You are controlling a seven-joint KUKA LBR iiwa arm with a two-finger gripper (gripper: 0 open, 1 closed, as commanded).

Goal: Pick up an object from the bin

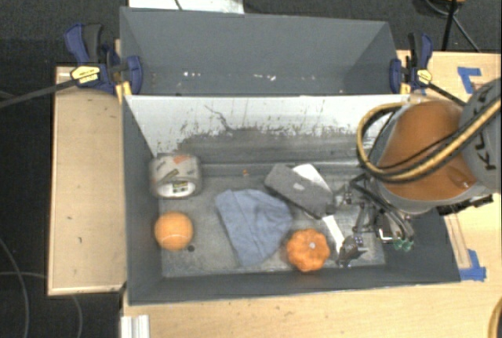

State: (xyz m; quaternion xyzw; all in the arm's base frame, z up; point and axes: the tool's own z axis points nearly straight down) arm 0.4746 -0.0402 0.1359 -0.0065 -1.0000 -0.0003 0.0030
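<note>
Front wall of bin (235, 288) nearest. Just inside it, right of centre: orange pumpkin-shaped thing (307, 250). Gripper (351, 244) low, just right of pumpkin, near front-right corner; how wide it stands, cannot tell. White strip (332, 228) beside gripper. Orange ball (173, 230) front left, open floor around. Blue cloth (249, 223) between ball and pumpkin. Farther: grey flat piece (296, 187), tape roll (175, 174) near left wall. Open floor along rear wall.

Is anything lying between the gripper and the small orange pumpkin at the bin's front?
Only a narrow white strip reaches into the gap between gripper and pumpkin; the blue cloth lies on the pumpkin's far side.
</note>
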